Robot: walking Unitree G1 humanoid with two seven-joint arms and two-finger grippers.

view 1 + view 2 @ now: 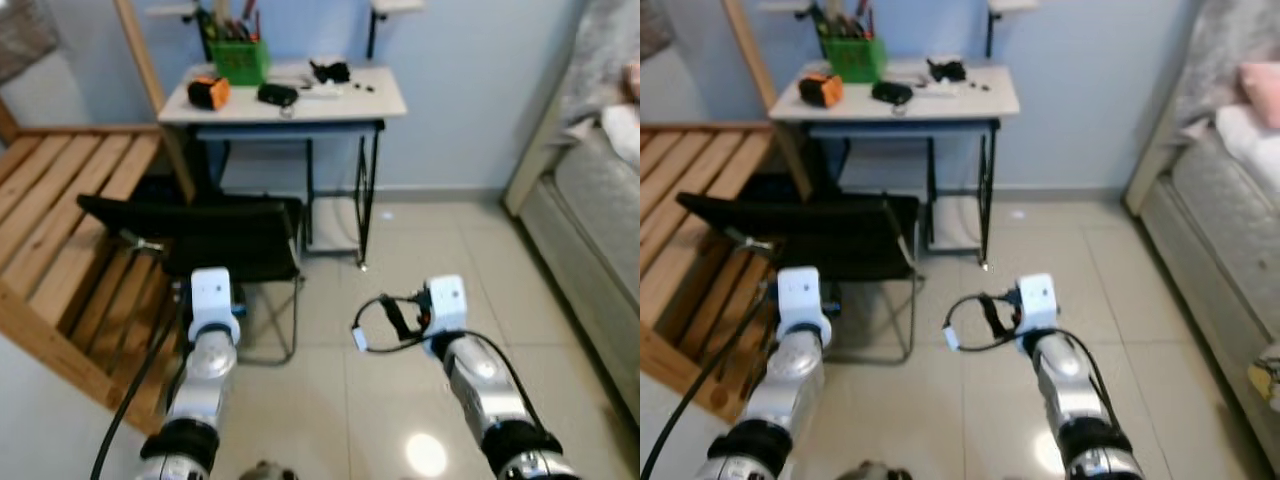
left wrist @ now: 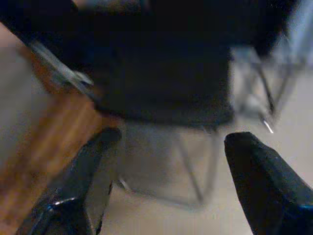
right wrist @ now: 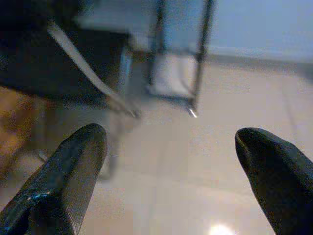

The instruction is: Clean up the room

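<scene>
A white desk [image 1: 385, 103] stands against the blue wall ahead. On it are a green basket [image 1: 238, 60] of tools, an orange object [image 1: 208, 92] and small black items [image 1: 277, 94]. A black folding chair [image 1: 200, 235] stands in front of the desk, just beyond my left arm [image 1: 212, 330]. My left gripper [image 2: 173, 137] is open, aimed at the chair seat, with nothing between its fingers. My right gripper [image 3: 171, 132] is open over bare tile floor, pointing toward the desk legs [image 3: 200, 54]. My right arm [image 1: 465, 350] is held out well to the right of the chair.
A slatted wooden frame [image 1: 70, 220] leans at the left, next to the chair. A bed [image 1: 600, 220] with a pink pillow [image 1: 1260, 80] runs along the right. Beige tile floor [image 1: 430, 250] lies between the chair and the bed.
</scene>
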